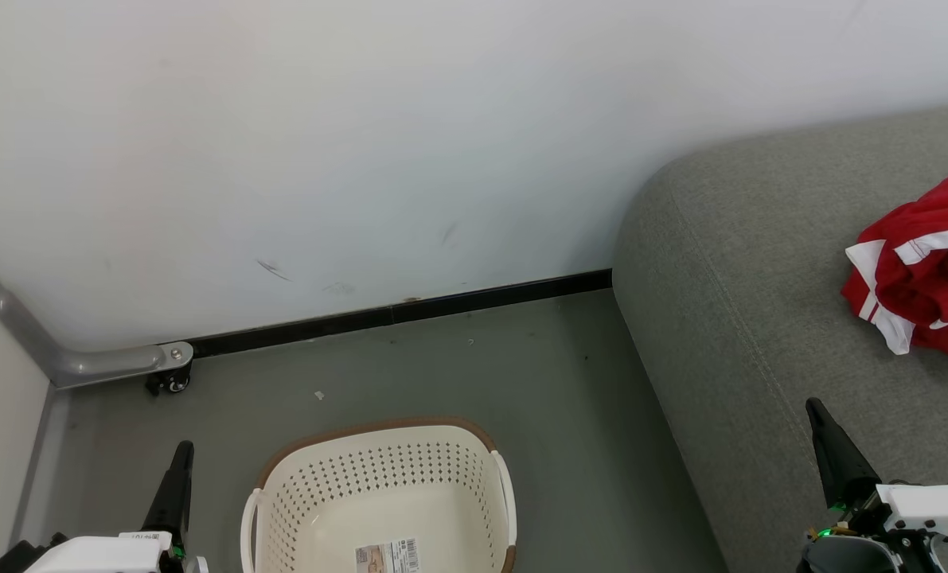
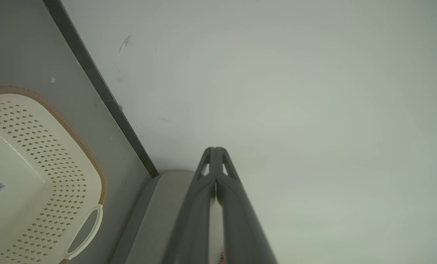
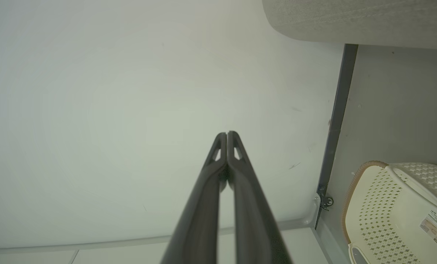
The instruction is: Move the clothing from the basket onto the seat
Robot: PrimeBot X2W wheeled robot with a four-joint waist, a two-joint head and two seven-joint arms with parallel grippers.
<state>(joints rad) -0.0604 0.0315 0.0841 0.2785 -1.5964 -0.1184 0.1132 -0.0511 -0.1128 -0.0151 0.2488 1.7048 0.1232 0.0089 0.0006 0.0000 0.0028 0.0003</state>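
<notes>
Apparently finishing: basket point(image 1: 378, 493) showing empty, lower centre; clothing point(image 1: 919, 263) lying on seat point(image 1: 744, 318), right edge; left claw point(image 1: 182, 449), right claw point(image 1: 813, 406) clenched, empty; next, checking basket.

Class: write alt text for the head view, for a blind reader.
Crumpled red clothing with white stripes lies on the large grey woven-fabric sofa at right; the oval cream-white perforated plastic basket on the floor looks empty where visible. The dark-fingered left gripper and right gripper sit shut at the lower corners.
</notes>
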